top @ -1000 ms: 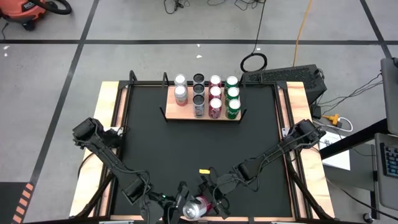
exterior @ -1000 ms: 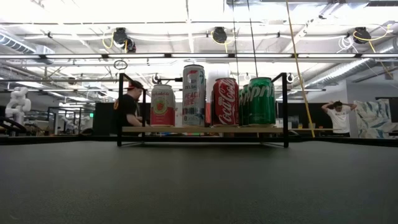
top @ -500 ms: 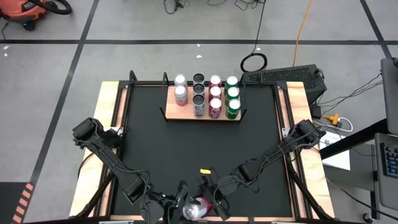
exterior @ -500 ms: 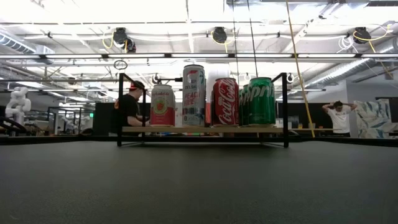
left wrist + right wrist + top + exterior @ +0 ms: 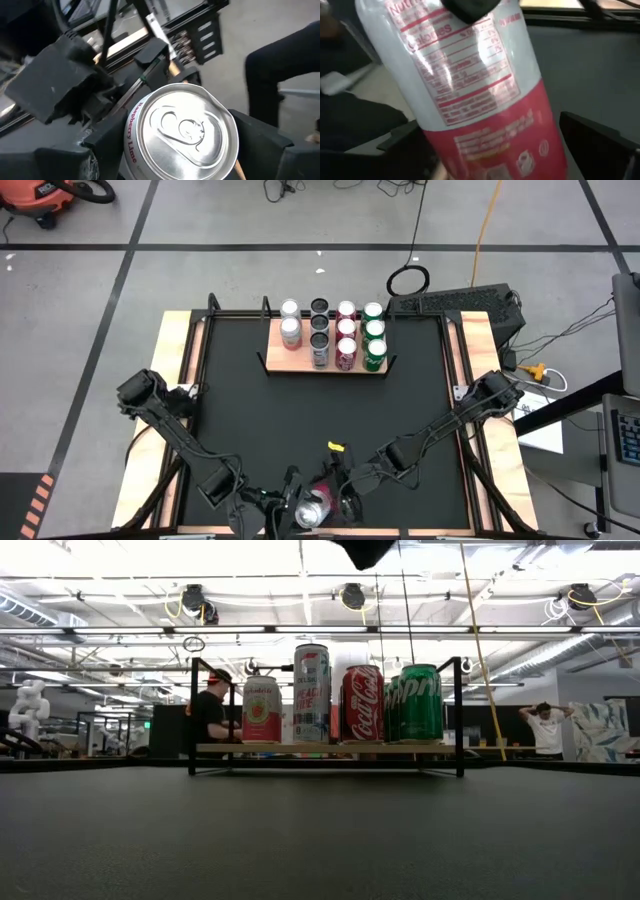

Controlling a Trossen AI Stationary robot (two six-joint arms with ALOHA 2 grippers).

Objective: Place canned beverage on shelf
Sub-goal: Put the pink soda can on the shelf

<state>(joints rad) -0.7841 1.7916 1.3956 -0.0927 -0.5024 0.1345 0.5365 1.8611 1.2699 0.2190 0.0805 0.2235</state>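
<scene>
A white and pink canned beverage [image 5: 315,510] hangs above the table's near edge, tilted, its silver top [image 5: 182,127] facing my left wrist. My left gripper [image 5: 300,512] is shut on it. My right gripper [image 5: 335,498] stands open around the can's pink lower body [image 5: 485,130], with one finger [image 5: 600,140] clearly apart from the wall. The shelf [image 5: 290,360], a wooden board with black brackets, lies at the table's far side and carries several upright cans [image 5: 362,703]. My left gripper pinches the can between its two fingers [image 5: 102,150], which lie on opposite sides of its wall just below the top rim [image 5: 131,145]. They come from the table's near left, slanting slightly down. The can is lifted clear of the mat and tilted.
The black mat [image 5: 300,410] is edged by narrow wooden strips [image 5: 180,350]. Bare board shows at the shelf's near left corner [image 5: 286,358]. A dark arm part [image 5: 365,550] shows at the low view's top. People stand in the room behind [image 5: 208,710].
My right gripper has turned at its wrist beside the can, and its yellow tag has shifted a little toward the far edge. A dark arm part has come into the top of the low view. The can has swung a little.
</scene>
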